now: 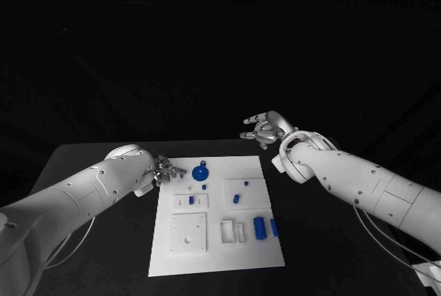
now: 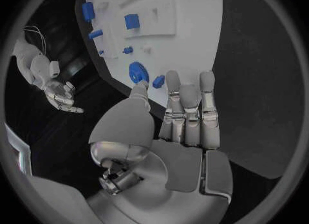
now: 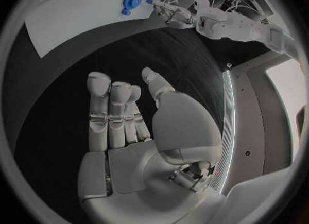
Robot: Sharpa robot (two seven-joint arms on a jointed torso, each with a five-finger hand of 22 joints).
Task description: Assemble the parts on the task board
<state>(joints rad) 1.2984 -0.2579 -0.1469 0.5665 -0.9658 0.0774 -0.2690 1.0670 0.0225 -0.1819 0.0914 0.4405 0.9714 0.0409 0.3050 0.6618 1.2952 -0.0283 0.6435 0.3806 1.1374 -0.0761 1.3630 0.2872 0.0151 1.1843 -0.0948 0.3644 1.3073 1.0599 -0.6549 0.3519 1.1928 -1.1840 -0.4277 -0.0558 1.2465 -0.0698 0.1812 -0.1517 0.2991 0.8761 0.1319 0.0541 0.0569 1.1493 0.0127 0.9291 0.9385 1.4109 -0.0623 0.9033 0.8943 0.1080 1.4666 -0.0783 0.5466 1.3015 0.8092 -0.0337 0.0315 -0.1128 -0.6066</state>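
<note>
The white task board (image 1: 220,258) lies in the middle of the black table. A round blue gear (image 1: 201,175) and a small blue piece (image 1: 201,163) sit near its far left corner. My left hand (image 1: 166,170) hovers at that corner with fingers stretched out and nothing in them. In the left wrist view its fingertips (image 2: 172,75) are close to the gear (image 2: 137,72) and the small piece (image 2: 158,81). My right hand (image 1: 264,129) is raised beyond the board's far right corner, open and empty, its palm (image 3: 129,157) bare.
More blue parts lie on the board: two short cylinders (image 1: 259,227) near the right side and small pegs (image 1: 236,198) in the middle. White raised fixtures (image 1: 189,232) stand on the near half. Cables (image 1: 386,245) hang under my right arm.
</note>
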